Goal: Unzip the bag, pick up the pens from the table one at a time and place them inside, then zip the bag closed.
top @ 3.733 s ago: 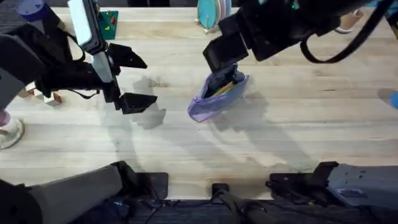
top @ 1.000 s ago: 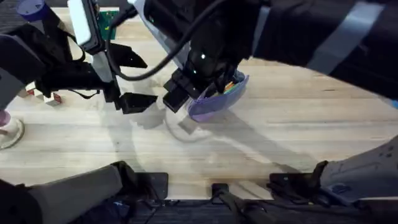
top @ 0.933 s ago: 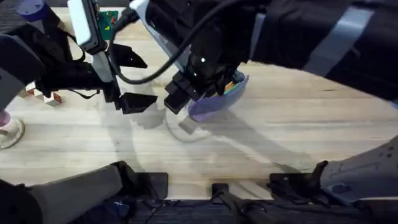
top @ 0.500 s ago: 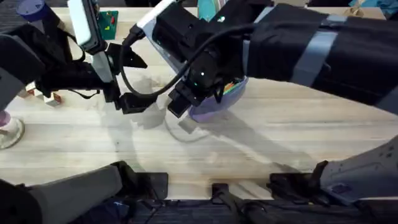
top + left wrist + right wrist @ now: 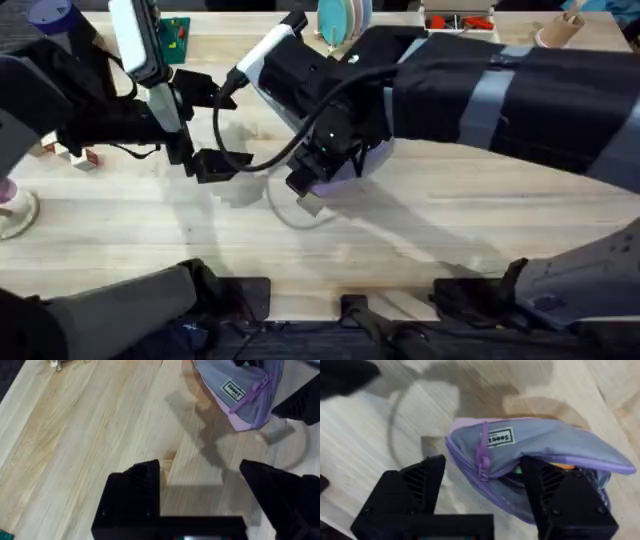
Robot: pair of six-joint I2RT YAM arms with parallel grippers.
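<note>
Along the far edge of the table a green card [image 5: 175, 38] lies at the left, and a round teal-and-white object [image 5: 340, 18] stands near the middle. Further right sit something red and orange [image 5: 458, 20] and a tan cup [image 5: 558, 30]. Small wooden blocks [image 5: 70, 155] lie at the left.

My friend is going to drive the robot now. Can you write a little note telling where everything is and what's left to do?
Left gripper: open, empty, hovering over bare table beside the bag.
Right gripper: open, right over the bag, its fingers either side of the zipper pull, not yet closed on it.
Bag: lying mid-table, mouth still open, coloured pens visible inside.
Done: bag unzipped, pens appear to be in; none seen on the table.
Left: grab the pull, zip the bag shut, probably with the left gripper steadying it.
</note>
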